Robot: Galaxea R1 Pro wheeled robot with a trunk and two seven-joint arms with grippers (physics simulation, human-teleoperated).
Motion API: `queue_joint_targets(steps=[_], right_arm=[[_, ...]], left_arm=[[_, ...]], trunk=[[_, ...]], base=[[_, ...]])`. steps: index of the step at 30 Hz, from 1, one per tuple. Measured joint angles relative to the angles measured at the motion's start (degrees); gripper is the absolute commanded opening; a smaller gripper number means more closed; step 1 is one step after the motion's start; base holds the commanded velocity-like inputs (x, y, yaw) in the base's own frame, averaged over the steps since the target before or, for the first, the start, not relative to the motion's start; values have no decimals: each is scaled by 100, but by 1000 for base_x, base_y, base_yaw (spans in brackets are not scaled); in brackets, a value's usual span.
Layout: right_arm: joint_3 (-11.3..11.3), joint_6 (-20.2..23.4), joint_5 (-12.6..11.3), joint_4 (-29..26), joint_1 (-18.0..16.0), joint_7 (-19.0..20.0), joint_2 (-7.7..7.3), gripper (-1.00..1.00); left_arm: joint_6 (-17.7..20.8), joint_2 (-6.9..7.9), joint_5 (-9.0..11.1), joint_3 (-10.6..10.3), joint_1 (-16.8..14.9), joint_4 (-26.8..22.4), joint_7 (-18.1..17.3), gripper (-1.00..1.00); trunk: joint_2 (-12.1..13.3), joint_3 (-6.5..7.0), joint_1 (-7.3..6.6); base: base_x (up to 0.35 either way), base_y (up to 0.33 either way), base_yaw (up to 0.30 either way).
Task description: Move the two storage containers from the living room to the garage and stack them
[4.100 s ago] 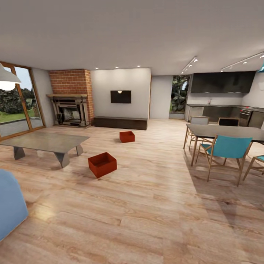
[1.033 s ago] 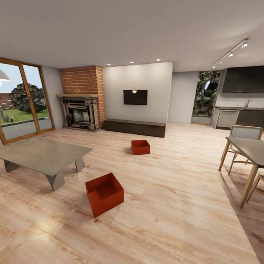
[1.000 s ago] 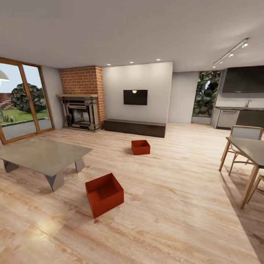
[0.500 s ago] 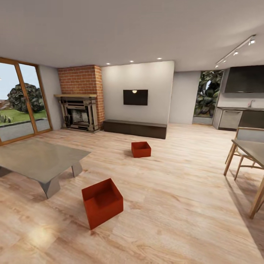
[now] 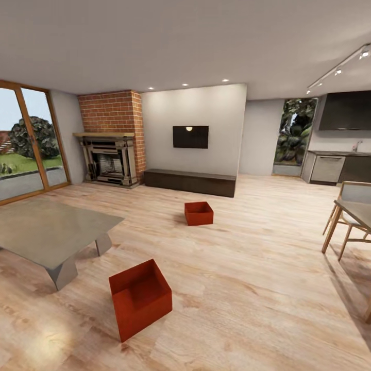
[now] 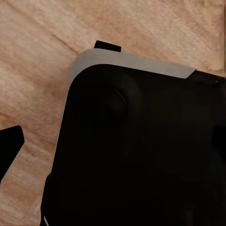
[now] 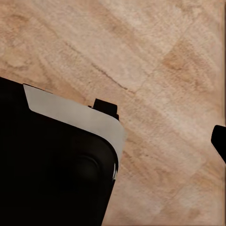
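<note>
Two orange-red open-topped storage containers stand on the light wood plank floor of the living room in the head view. The nearer container (image 5: 139,298) sits low and left of centre, turned corner-on, just right of the coffee table. The farther container (image 5: 199,213) stands mid-room in front of the dark TV bench. In the left wrist view one dark fingertip (image 6: 9,146) sits at the picture's edge over the planks, far off centre. In the right wrist view one dark fingertip (image 7: 219,141) also sits at the edge. Nothing is held by either gripper.
A grey coffee table (image 5: 49,232) stands at the left. The brick fireplace (image 5: 109,139), wall TV (image 5: 190,136) and dark bench (image 5: 189,182) line the far wall. A dining table and chair (image 5: 350,214) stand at the right edge. My dark base (image 6: 141,150) hangs over the planks.
The camera has advanced into the room and turned slightly. Both containers appear nearer, the coffee table slides left, and the dining set slips toward the right edge. The containers themselves have not moved.
</note>
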Motion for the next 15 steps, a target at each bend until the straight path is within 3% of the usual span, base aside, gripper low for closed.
queue_joint_targets(steps=[5,15], right_arm=[[3,-2,-5,0,0,1,14,100],[-3,-5,-23,0,0,-5,33,100]], left_arm=[[1,0,-1,0,0,0,0,100],[8,0,-2,0,0,0,-3,100]], trunk=[[0,0,0],[0,0,1]], base=[[315,-85,0],[283,-180,18]])
